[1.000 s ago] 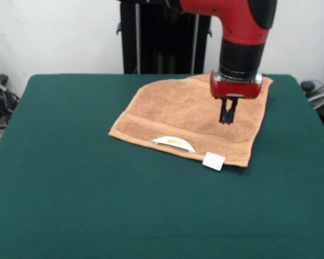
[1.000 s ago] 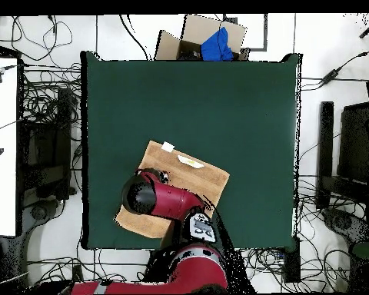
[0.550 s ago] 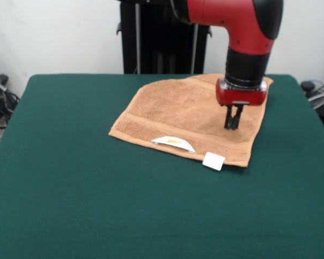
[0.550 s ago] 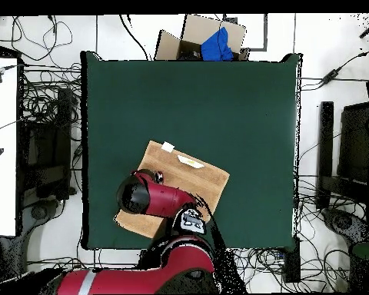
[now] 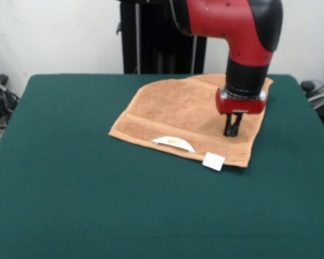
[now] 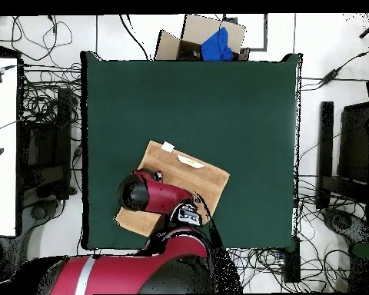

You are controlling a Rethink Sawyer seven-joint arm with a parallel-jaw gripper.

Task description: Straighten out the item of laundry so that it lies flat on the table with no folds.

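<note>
The towel [image 5: 190, 116] is lying on the far right part of the green bench [image 5: 97, 199], spread out mostly flat, with its far right corner reaching the bench's far edge. Its far left corner is looking cut off at a slant, as if tucked under, though that cannot be told for sure. A woven band is running along its near edge. At that near edge a small flap [image 5: 174, 142] is turning up, showing a white and yellow patch, and a white tag [image 5: 214, 161] is sticking out onto the bench at the near right corner.

The arm [image 5: 237, 32] is coming down from above over the right side of the towel. The fingers [image 5: 231, 124] are pointing straight down with the tips close together, looking closed, and nothing is showing between them. The tips are sitting at or just above the cloth, near the right edge and a little behind the near band; whether they are touching the towel cannot be told.

In the overhead view the towel [image 6: 199, 175] is lying near the bench's [image 6: 187, 100] lower left corner, with the arm [image 6: 153, 193] covering much of it and hiding the fingers. A cardboard box [image 6: 199, 37] with something blue in it is standing on the floor past the top edge of the bench.
</note>
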